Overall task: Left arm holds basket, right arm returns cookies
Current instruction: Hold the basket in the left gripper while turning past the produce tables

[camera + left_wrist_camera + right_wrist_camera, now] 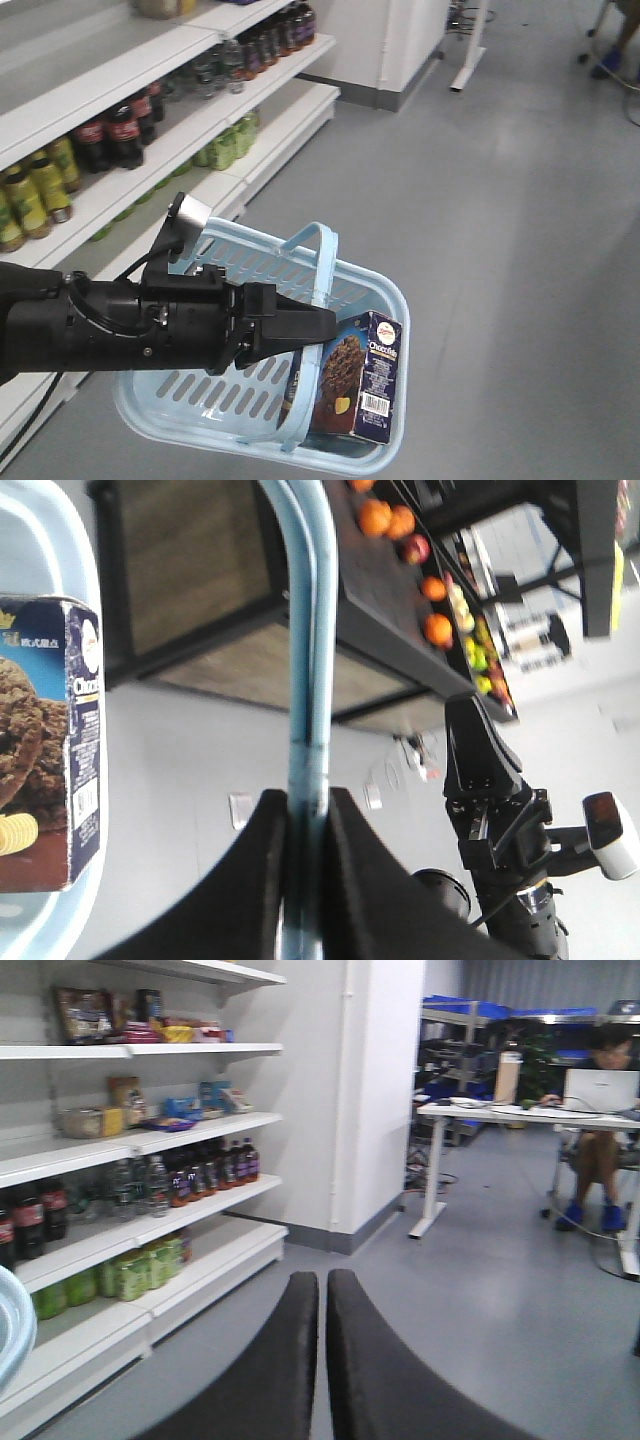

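Left arm (pixel 150 320) nearest in the front view, stretched in from the left edge, jaws out at the handle (pixel 326 258) of the basket (pixel 190 405). Basket held up above the grey floor (pixel 500 250). Cookies (pixel 355 385) standing inside, at the end on the picture's right, against the wall. Shelves (pixel 150 60) of bottles along the left.

From the left wrist: jaws clamped on the handle (pixel 308 680), one on each side. Cookies (pixel 45 750) at the left edge, beside the basket rim (pixel 75 570). Right arm (pixel 505 820) off to the right, well apart from the basket. Dark shelf behind, with what looks like fruit (pixel 400 525).

From the right wrist: jaws together, only a thin slit between, gripping nothing. Sliver of basket (pixel 12 1330) at the left edge. Bottles (pixel 200 1175) on white shelves. White desk (pixel 520 1112) farther back, with a seated person (pixel 600 1070) at a laptop (pixel 600 1090).
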Available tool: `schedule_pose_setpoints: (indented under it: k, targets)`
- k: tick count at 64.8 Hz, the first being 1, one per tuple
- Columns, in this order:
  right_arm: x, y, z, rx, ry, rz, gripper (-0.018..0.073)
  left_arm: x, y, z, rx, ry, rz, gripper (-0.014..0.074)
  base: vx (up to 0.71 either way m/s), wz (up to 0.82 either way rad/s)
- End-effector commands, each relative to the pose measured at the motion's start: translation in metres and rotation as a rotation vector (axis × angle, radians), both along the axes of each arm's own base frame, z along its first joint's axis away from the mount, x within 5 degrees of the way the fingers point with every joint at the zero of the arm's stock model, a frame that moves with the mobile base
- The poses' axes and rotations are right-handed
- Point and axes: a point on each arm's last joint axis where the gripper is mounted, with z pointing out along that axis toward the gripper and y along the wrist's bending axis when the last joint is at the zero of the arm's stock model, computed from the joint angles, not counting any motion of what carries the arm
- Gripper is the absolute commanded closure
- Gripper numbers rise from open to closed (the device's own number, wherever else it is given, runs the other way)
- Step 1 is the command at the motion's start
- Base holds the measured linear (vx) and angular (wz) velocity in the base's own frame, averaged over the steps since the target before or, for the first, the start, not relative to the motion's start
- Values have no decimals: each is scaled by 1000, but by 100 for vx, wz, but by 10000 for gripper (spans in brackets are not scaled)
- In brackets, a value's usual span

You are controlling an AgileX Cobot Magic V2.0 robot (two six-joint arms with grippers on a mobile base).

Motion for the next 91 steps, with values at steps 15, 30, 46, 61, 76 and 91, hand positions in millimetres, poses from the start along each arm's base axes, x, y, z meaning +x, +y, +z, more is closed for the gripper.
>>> schedule_pose_setpoints:
  k: [15, 30, 46, 61, 76, 91]
  targets:
    - [-1, 0, 2, -9, -72, 2, 570, -4, -3, 27, -125, -35, -25, 602, 9, -92]
    - [-1, 0, 2, -9, -72, 2, 570, -4, -3, 27, -125, -35, -25, 602, 8, -78]
    - [-1, 0, 2, -9, -72, 1, 570, -4, -3, 27, -125, -35, -25, 602, 11, -43]
    - [-1, 0, 2, -9, -72, 1, 570, -4, -3, 27, -125, -35, -25, 602, 16, -21]
    - [-1, 0, 2, -9, -72, 1, 570, -4, -3, 27, -125, -35, -25, 602, 22, -6]
    - [-1, 0, 2, -9, -72, 1, 570, -4, -3, 27, -125, -35, -25, 602, 27, 11]
